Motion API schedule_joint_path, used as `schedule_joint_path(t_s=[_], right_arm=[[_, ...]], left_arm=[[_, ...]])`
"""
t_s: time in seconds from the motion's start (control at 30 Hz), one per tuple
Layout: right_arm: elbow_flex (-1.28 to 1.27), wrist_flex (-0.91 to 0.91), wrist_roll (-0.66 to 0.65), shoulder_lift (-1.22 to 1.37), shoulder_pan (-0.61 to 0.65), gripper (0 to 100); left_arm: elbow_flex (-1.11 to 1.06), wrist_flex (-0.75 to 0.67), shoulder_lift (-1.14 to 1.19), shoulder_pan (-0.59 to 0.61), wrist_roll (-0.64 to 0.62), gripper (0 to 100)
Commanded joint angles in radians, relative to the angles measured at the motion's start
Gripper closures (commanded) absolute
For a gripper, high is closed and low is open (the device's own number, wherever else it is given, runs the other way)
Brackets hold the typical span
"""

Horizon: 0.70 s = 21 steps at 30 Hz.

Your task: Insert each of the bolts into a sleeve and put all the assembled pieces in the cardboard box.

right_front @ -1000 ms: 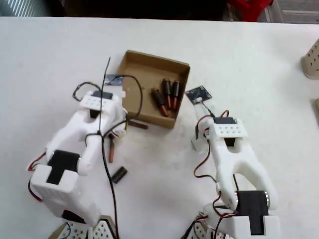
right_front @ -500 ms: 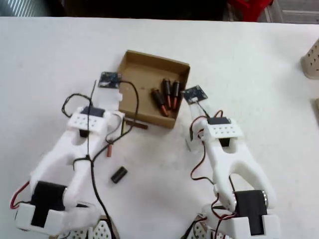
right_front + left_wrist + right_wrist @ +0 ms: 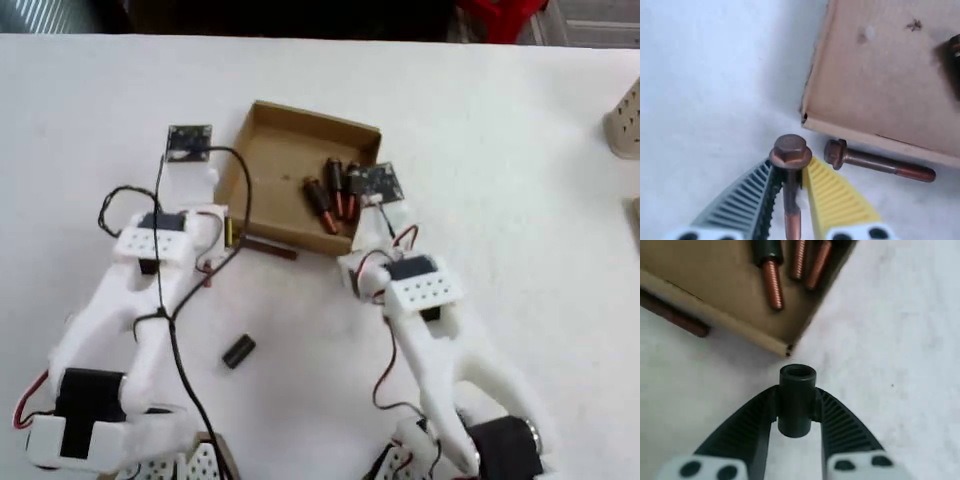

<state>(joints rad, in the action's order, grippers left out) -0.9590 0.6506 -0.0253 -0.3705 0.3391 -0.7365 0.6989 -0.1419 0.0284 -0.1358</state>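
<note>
My left gripper (image 3: 790, 167) is shut on a copper bolt (image 3: 790, 152), head outward, just off the near left corner of the cardboard box (image 3: 880, 75). A second bolt (image 3: 875, 162) lies on the table along the box's near wall (image 3: 300, 243). My right gripper (image 3: 796, 395) is shut on a black sleeve (image 3: 797, 377) with its open end outward, close to the box's near right corner (image 3: 787, 350). Three assembled pieces (image 3: 335, 190) lie inside the box. A loose black sleeve (image 3: 238, 351) rests on the table between the arms.
The white table stretches wide to the right and far side of the box. A beige holed object (image 3: 625, 120) stands at the right edge. A black cable (image 3: 170, 320) hangs over the left arm. Something red (image 3: 500, 15) sits beyond the far edge.
The left arm has carried its bolt from the table up beside the box's near left corner. The right arm has swung left to the box's near right corner.
</note>
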Motion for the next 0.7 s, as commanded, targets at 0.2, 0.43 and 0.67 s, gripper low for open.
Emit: schedule_joint_path(t_s=[0.2,0.43,0.67], right_arm=[[-0.141,-0.251,0.012,-0.226,0.084,98.1],[-0.195,-0.57,0.012,-0.232,0.12,98.1],[-0.27,-0.917,0.012,-0.22,0.282,98.1]], left_arm=[[0.008,-0.028,-0.004,0.028,0.005,98],[0.015,-0.029,-0.004,0.074,0.005,98],[0.008,-0.064,-0.004,0.074,0.005,98]])
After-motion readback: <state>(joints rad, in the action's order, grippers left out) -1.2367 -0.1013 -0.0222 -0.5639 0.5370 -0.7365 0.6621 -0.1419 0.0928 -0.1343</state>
